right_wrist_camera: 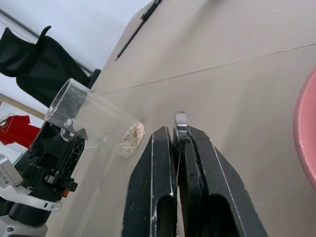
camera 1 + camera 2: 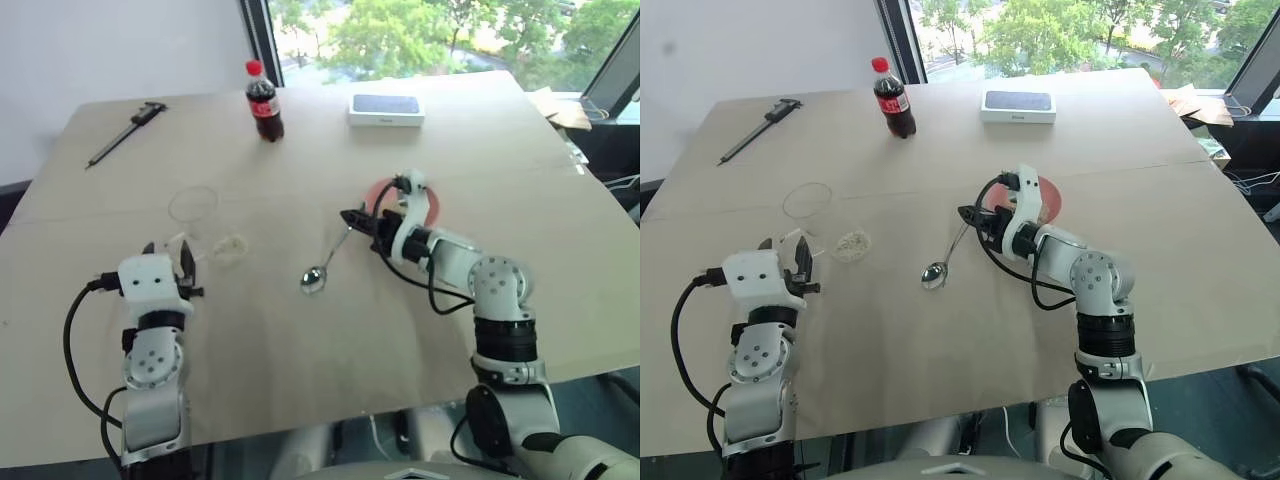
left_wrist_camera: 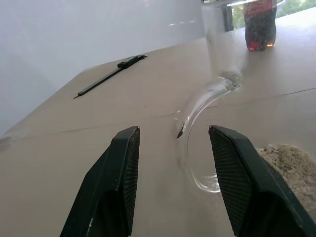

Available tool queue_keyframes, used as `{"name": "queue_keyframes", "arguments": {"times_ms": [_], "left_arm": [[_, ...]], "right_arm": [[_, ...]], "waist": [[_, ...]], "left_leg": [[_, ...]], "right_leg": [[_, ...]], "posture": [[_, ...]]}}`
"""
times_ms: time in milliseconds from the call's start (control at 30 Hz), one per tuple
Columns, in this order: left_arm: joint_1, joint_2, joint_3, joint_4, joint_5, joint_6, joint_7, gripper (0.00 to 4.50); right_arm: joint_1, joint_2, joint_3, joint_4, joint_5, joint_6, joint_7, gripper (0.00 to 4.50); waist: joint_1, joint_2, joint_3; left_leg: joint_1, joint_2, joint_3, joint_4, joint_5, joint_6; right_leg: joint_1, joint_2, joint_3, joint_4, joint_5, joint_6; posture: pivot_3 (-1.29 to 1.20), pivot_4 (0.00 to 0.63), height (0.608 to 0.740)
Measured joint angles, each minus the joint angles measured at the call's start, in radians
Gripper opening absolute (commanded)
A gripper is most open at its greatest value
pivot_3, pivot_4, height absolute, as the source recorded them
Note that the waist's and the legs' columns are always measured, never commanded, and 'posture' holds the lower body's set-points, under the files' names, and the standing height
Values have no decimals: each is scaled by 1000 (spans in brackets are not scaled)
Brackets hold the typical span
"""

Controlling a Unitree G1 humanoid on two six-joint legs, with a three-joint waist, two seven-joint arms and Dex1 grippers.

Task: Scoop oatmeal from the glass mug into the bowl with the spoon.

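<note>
**Tabletop stock, largest to smallest**

Pale wooden table (image 2: 300, 330) below a window, with trees beyond it, carries everything we list.

- White flat box (image 2: 386, 108), far centre.
- Cola bottle (image 2: 264, 102), far, left of the box.
- Caliper (image 2: 125, 131), far left.
- Bowl (image 2: 432, 203), pink, right of centre, partly behind our right arm.
- Glass mug (image 2: 192, 205), upright, left of centre.
- Left gripper (image 2: 168, 264), jaws apart and empty, on either side of the mug's handle without touching it.
- Right gripper (image 2: 357, 217), clenched on the spoon (image 2: 325, 261), whose bowl hangs down close to the table, or on it, between mug and bowl.
- Oatmeal (image 2: 230, 246), a small layer at the bottom of the mug.

Risk, as we judge it: a skewed closure on the thin handle could tip the mug.
</note>
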Motion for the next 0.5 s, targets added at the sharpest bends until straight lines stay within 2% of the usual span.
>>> {"name": "queue_keyframes", "arguments": {"times_ms": [67,100,500], "left_arm": [[-3,0,0,2,-7,0,0,478],[-4,0,0,2,-12,0,0,118],[-55,49,9,45,-93,27,-60,47]], "right_arm": [[0,0,2,0,-1,-7,0,0],[0,-1,2,0,-3,-11,0,0],[-40,-22,-6,14,-18,-31,-1,0]], "waist": [[0,0,0],[0,0,0],[0,0,0]], "left_leg": [[0,0,0,0,0,0],[0,0,0,0,0,0],[0,0,0,0,0,0]], "right_leg": [[0,0,0,0,0,0],[0,0,0,0,0,0],[0,0,0,0,0,0]], "posture": [[0,150,740],[0,150,740],[0,150,740]]}}
